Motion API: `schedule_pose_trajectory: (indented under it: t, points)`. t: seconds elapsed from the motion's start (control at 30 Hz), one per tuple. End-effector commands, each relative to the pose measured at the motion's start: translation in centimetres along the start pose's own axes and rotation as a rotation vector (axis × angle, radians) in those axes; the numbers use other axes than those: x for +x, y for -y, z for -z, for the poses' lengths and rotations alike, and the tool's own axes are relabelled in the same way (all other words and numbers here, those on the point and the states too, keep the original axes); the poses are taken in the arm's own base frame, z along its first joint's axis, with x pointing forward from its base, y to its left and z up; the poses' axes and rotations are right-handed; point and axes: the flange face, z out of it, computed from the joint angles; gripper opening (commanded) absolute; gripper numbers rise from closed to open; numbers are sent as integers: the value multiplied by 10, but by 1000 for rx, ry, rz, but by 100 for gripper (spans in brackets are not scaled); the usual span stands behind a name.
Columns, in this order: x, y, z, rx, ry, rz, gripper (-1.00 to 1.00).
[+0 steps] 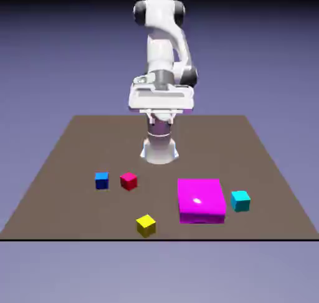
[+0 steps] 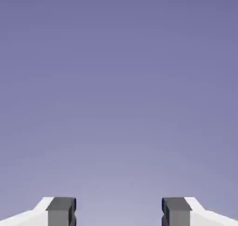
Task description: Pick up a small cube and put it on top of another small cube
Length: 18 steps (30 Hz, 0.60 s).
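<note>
Two grey fingertips (image 2: 61, 211) of my end effector (image 2: 118, 212) stood well apart at the bottom of the hand view, with nothing between them and only the plain blue-violet backdrop ahead. In the exterior view my end effector (image 1: 161, 102) was raised high above the desk (image 1: 68, 146), close in front of my own base, with the white arm (image 1: 163, 40) folded above it.

Down on the brown desk, every block lay apart from my hand. The small yellow cube (image 1: 146, 225) sat nearest the desk's front edge, a little to the exterior view's left of the middle, touching nothing. Behind it and further left, the red cube (image 1: 128, 181) and the blue cube (image 1: 101, 180) rested near each other with a gap between them. The large magenta block (image 1: 200, 200) lay to the exterior view's right of the yellow cube, and a cyan cube (image 1: 240, 201) sat just beside that block's right side.
</note>
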Motion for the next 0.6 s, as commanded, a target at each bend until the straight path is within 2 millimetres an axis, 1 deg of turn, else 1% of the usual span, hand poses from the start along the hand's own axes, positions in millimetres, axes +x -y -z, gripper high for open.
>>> schedule_pose_trajectory:
  t: [0.0,0.13,0.27,0.4,0.57]
  points:
    - [2,4,-10,-30,31,24,0]
    - [6,19,-51,-148,153,118,0]
    - [7,29,-93,-266,274,210,0]
    - [5,34,-136,-383,396,297,0]
    - [-2,32,-190,-528,546,399,0]
